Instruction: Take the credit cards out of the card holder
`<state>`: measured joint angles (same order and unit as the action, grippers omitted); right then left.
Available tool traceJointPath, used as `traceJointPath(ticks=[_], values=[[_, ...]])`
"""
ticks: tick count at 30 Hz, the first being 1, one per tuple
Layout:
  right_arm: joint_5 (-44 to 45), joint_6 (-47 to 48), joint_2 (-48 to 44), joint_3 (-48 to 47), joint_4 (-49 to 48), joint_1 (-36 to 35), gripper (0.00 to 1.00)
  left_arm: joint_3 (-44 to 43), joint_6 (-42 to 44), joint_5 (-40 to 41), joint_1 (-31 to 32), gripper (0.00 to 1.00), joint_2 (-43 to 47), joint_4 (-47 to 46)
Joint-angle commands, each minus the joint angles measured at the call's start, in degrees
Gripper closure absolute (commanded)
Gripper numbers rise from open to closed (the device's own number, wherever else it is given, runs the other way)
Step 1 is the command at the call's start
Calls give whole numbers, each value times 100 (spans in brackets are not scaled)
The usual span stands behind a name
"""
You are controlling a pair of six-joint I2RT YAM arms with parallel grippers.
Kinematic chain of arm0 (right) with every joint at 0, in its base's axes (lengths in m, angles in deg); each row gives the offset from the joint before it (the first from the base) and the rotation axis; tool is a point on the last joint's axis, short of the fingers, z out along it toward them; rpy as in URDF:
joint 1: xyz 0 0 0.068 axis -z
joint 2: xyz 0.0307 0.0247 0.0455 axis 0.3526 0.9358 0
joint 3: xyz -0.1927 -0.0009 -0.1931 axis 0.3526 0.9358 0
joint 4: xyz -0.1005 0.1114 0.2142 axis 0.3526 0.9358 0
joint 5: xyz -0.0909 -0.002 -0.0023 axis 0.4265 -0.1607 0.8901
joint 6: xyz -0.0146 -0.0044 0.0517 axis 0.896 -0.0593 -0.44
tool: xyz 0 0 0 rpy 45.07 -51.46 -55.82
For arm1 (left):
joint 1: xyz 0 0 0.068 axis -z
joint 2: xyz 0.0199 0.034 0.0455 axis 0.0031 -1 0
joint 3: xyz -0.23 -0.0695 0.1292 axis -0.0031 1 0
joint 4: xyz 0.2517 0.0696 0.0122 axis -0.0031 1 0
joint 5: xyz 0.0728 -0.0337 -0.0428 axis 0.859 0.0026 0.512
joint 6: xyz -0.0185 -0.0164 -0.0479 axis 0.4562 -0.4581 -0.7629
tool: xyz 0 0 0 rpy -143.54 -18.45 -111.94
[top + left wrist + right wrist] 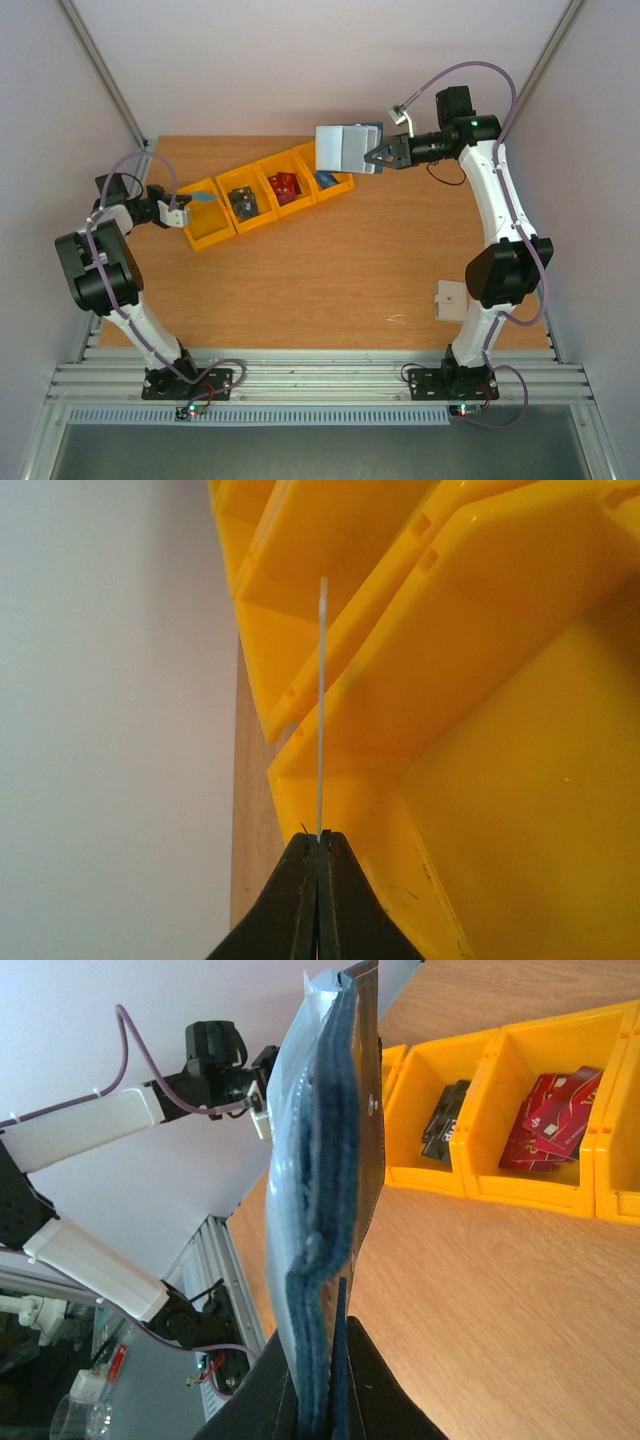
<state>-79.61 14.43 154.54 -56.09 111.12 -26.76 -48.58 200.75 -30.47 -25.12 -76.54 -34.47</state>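
Navy card holder point(345, 148) is up in the air at the far right of the worktop point(330, 290), clenched at its right edge by the right claw point(372, 158) and hanging above the far end of the row of yellow bins point(258, 222). In the right wrist view the card holder point(325, 1210) is seen edge-on, its long axis running straight out from the claw point(325, 1360) in line with the fingers, its pale inner pockets on the left and a small snap on the dark flap. The left claw point(180, 213) is clamped on a light blue card point(203, 198) just over the near-left bin; in its own view the card point(321, 700) is a thin upright line, edge-on, pointing straight away from the pinched fingertips point(318, 842) along the bin row. Red cards point(284, 186) lie in the third bin, dark cards point(242, 202) in the second. A beige pad point(450, 300) lies beside the right arm.
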Motion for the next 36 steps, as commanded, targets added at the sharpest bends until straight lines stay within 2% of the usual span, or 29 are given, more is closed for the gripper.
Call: traceJointPath(ticks=[1,13,20,30,36], values=[[57,-88,-334,44,-19,5,99,-251,3553,-274,68,100,-211,-432],[128,-191,-501,155,-71,4,99,-242,3553,-76,60,99,-400,-540],[85,-171,-532,153,-79,4,99,-205,3553,39,53,73,-372,-606],[39,-151,-550,175,-89,4,99,-145,3545,-61,51,67,-151,-684],[95,-147,-663,174,-92,-2,99,166,3448,-280,68,54,301,-789]])
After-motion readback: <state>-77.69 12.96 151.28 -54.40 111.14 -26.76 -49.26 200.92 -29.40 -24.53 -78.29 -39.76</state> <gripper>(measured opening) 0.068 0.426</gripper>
